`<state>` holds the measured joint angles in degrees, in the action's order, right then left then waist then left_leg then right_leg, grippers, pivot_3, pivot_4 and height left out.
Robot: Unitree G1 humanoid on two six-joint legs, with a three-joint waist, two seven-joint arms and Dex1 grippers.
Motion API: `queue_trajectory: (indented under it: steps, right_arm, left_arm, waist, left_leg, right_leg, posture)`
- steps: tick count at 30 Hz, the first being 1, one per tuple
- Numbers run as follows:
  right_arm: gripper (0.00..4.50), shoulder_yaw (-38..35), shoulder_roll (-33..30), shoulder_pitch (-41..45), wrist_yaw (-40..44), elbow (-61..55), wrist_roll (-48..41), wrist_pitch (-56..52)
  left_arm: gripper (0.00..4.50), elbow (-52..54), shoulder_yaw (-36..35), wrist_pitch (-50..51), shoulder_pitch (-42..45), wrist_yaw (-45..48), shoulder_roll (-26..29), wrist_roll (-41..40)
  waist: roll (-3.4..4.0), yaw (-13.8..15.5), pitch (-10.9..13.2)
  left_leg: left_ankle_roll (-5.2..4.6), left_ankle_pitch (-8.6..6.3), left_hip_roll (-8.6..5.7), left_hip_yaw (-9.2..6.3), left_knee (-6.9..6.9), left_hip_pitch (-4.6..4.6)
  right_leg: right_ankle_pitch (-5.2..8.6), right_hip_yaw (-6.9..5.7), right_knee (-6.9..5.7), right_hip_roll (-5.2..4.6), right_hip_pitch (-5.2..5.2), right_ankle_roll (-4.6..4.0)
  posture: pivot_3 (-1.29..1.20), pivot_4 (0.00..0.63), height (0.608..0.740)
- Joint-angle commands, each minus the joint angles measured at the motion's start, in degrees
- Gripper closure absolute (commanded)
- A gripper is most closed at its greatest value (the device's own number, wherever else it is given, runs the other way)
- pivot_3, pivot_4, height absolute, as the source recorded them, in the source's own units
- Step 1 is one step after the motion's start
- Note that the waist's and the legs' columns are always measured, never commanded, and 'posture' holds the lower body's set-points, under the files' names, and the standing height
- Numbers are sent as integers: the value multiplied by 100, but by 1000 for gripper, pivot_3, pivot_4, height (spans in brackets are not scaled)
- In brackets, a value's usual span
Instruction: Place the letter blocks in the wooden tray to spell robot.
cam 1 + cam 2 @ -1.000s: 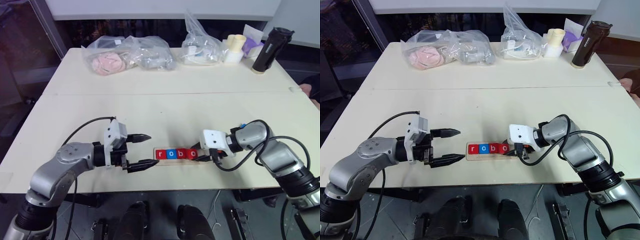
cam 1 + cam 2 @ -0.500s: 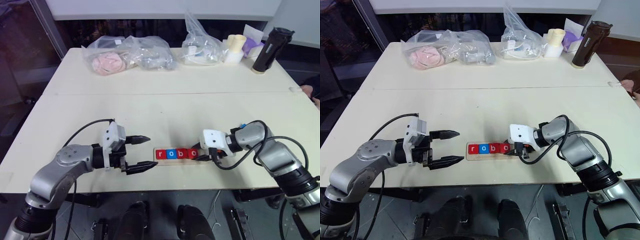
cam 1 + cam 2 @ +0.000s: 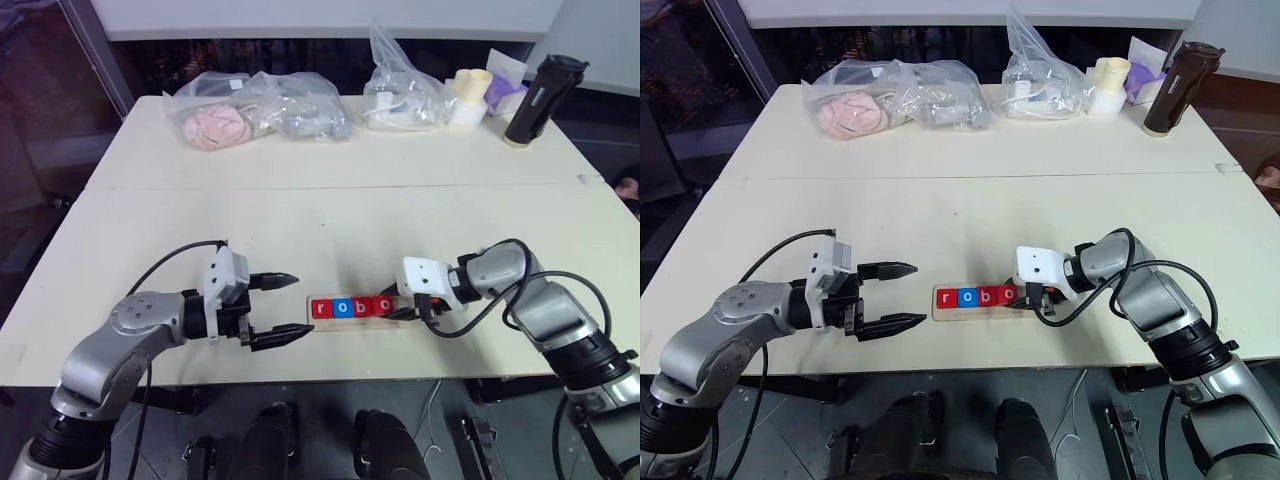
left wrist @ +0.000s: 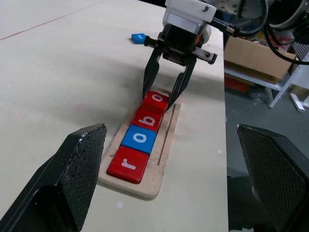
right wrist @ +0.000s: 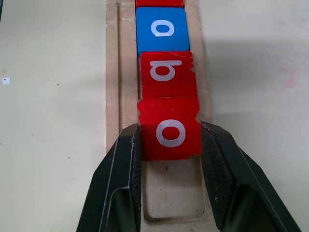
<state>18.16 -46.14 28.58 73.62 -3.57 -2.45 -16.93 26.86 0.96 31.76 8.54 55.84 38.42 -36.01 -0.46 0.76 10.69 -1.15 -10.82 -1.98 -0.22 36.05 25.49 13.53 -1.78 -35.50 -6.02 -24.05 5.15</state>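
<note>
The wooden tray (image 3: pixel 352 323) lies near the table's front edge. Four letter blocks stand in it in a row: red r (image 3: pixel 321 308), blue o (image 3: pixel 341 307), red b (image 3: pixel 361 306) and red o (image 5: pixel 170 131). My right gripper (image 5: pixel 170 141) is shut on the red o at the row's right end, one finger on each side. Past that gripper, a small blue block (image 4: pixel 138 36) lies loose on the table. My left gripper (image 3: pixel 303 303) hovers just left of the tray, open and empty, pointing along the row.
Clear plastic bags (image 3: pixel 260 108) with soft items lie at the back of the table. Pale cups (image 3: pixel 470 95) and a black bottle (image 3: pixel 540 95) stand at the back right. A person's hand (image 3: pixel 630 186) shows at the right edge.
Both grippers and the blocks stay as they were. The person's hand at the right edge has drawn back a little.
</note>
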Motion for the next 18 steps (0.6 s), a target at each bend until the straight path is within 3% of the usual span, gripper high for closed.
queue_trajectory:
  steps: [1, 2, 7, 18]
  right_arm:
    - [3377, -63, -3, 146, 17, -39, -10, 53]
    - [2321, -64, -2, 148, 17, -32, -7, 61]
    - [36, -95, -51, 167, 13, -28, 8, 54]
    - [36, -355, -77, 254, -119, -65, -121, -146]
  left_arm:
    - [0, 4, -79, -183, -49, 68, 32, 25]
    - [0, -8, -80, -198, -52, 81, 29, 37]
    - [0, -72, -64, -234, -6, 108, 25, 41]
    - [0, 42, 27, 65, 329, -89, -40, -62]
  waist:
    - [0, -3, 0]
    - [0, -4, 0]
    - [0, -3, 0]
    - [0, -3, 0]
  left_leg:
    - [0, 0, 0, 0, 0, 0]
    - [0, 0, 0, 0, 0, 0]
    - [0, 0, 0, 0, 0, 0]
    - [0, 0, 0, 0, 0, 0]
  right_leg:
    - [0, 0, 0, 0, 0, 0]
    - [0, 0, 0, 0, 0, 0]
    - [0, 0, -2, 0, -1, 0]
    - [0, 0, -3, 0, -1, 0]
  posture:
    - [0, 150, 725]
    - [0, 150, 725]
    - [0, 150, 725]
    - [0, 150, 725]
